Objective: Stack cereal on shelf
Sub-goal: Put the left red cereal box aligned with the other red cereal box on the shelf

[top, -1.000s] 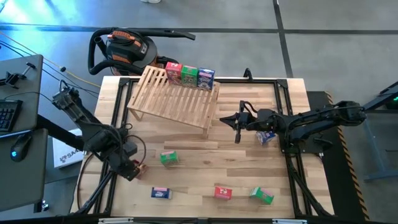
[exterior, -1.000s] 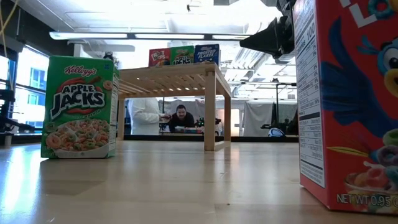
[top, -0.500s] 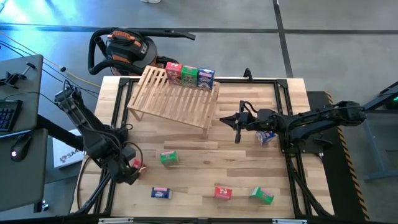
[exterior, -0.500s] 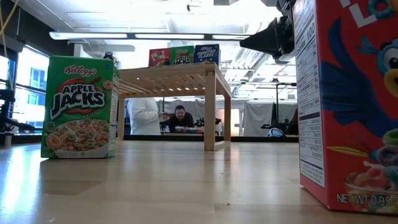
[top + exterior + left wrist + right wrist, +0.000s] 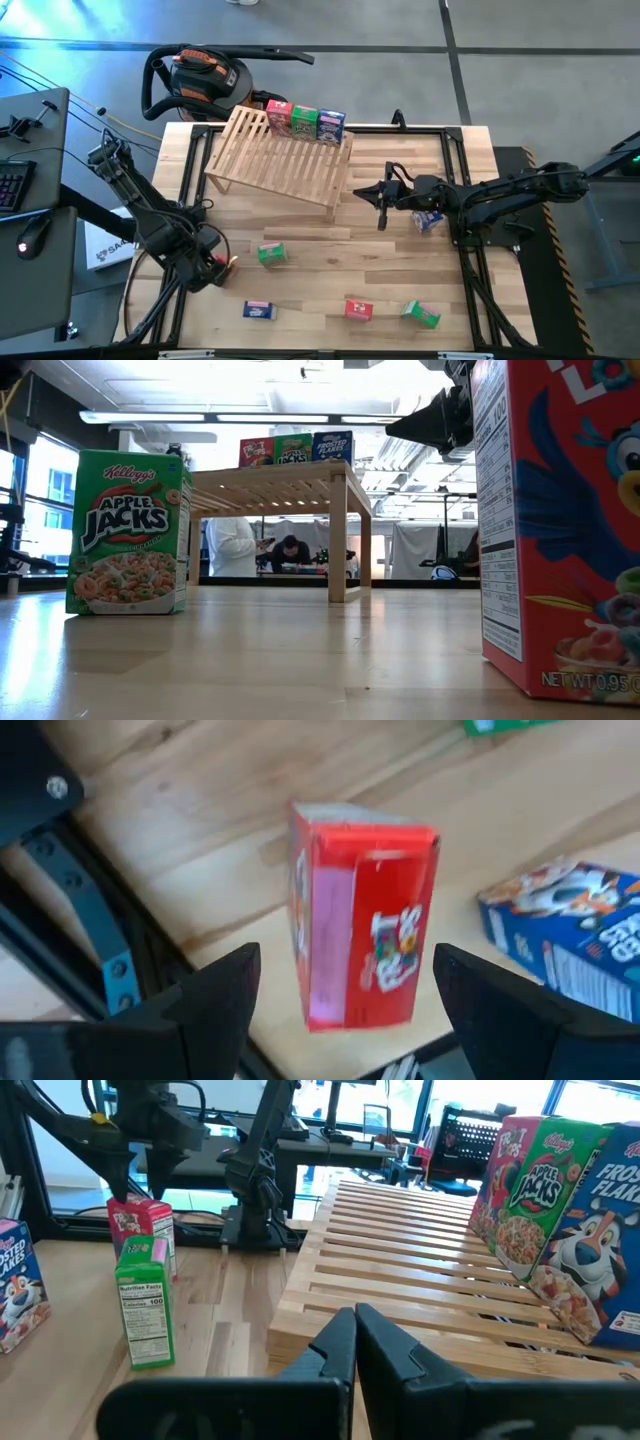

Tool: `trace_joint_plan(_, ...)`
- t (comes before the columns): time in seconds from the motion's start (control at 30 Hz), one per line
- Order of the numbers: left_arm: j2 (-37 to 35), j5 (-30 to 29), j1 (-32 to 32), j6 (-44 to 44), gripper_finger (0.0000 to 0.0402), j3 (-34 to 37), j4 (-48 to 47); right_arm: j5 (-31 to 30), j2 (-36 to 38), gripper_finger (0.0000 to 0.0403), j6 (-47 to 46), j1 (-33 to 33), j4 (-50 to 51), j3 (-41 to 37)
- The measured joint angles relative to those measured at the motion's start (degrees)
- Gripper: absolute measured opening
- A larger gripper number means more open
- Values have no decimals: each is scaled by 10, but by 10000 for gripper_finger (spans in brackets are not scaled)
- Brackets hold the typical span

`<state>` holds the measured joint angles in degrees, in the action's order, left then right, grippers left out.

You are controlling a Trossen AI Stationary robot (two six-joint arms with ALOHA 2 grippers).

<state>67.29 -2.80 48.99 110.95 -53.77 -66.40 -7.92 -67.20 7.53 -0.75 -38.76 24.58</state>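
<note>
From the high view, my left gripper (image 5: 212,268) sits at the table's left side over a red cereal box (image 5: 222,263), fingers spread wide and holding nothing. My right gripper (image 5: 381,208) hangs shut and empty just off the shelf (image 5: 280,160)'s right end. 3 boxes already stand in a row on the shelf's far edge: a red shelf box (image 5: 279,118), a green shelf box (image 5: 303,122) and a blue shelf box (image 5: 331,126). On the table lie a green box (image 5: 271,255), a blue box (image 5: 259,310), a second red box (image 5: 359,309) and a second green box (image 5: 421,314); another blue-and-white box (image 5: 428,220) shows partly under my right arm. I judge the edge to be no risk here: the red box stands well in from it, with the black frame rail between.

In the low view, the near green box (image 5: 127,532) reads "Kellogg's APPLE JACKS"; the huge red box at the right (image 5: 560,520) shows a nutrition panel and "NET WT 0.95". The shelf boxes' print is too small, beyond a partial "JACKS".

My left wrist view shows the red box (image 5: 362,925) standing upright between my open fingers (image 5: 215,995), untouched, turned slightly askew to them. If I close like this I expect it to twist or topple. Its lettering is blurred.

My right wrist view shows my fingers (image 5: 345,1342) pressed together. Beyond them I read "JACKS" on the green shelf box (image 5: 525,1200), "FROS… FLAKE…" on the blue one (image 5: 598,1250), and "100" on the table's green box (image 5: 145,1305).
</note>
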Motion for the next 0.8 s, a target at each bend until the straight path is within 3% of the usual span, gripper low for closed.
trace_joint_plan(0.4,7,-4,-3,-10,284,18,4,9,0,0,0,0,0,0)
trace_joint_plan(0.8,-3,-7,-22,-70,206,0,0,12,0,0,-2,0,5,0)
